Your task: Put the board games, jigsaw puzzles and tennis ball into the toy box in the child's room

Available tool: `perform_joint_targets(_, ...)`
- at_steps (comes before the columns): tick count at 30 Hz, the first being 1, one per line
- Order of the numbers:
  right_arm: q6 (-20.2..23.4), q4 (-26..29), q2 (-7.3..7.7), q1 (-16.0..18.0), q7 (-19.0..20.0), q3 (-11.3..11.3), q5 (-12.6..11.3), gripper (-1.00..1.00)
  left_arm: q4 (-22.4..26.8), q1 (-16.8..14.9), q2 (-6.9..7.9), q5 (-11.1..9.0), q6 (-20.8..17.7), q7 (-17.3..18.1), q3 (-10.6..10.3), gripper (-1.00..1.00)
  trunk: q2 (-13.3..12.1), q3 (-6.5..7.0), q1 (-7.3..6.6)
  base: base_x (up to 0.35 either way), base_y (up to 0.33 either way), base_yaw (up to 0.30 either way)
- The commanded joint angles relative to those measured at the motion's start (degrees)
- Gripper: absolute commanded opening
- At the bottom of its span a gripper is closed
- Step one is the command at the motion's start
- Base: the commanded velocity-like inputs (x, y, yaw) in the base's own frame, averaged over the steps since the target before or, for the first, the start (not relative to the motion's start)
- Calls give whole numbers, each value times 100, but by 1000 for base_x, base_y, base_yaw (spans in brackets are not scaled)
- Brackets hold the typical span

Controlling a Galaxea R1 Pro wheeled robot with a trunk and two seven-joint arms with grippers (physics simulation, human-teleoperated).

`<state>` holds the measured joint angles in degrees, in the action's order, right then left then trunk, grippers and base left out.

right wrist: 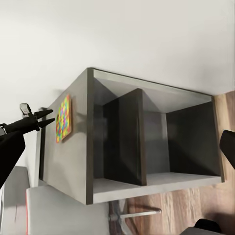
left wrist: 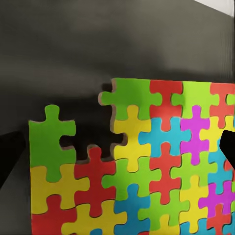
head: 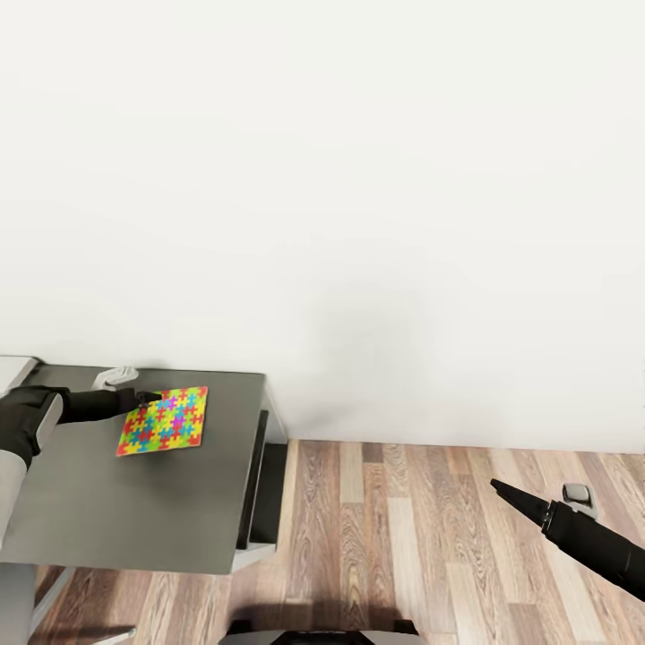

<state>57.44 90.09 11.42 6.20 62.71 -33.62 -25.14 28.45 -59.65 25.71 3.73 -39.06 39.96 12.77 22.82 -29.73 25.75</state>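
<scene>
Both arms black; left arm (head: 31, 417) w/ grey sleeve; grippers tapered, pointed.

A dark grey side cabinet (head: 152, 502) sits at the lower left, its open compartments (right wrist: 156, 142) empty-looking. Wood-plank floor (head: 412, 537) spreads lower right; white wall (head: 358, 179) fills the top.

Multicoloured jigsaw puzzle (head: 164, 420): interlocking pieces in red, yellow, lime green, sky blue and magenta. Dark grey counter (head: 134, 511) top, darker inner compartments. Black left gripper (head: 152, 395); black right gripper (head: 498, 487). Plain white wall (head: 358, 179). Brown-grey wood-grain floor (head: 403, 537).
</scene>
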Motion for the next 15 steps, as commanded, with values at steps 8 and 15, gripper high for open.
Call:
perform_joint_targets(8,16,0,1,4,22,-4,9,100,3,-3,-4,40,-41,38,41,100,10,-8,3,-3,-141,0)
perform_joint_targets(15,-15,-1,-6,4,22,-4,8,100,3,-4,-4,40,-43,38,39,100,10,-8,3,0,-33,0)
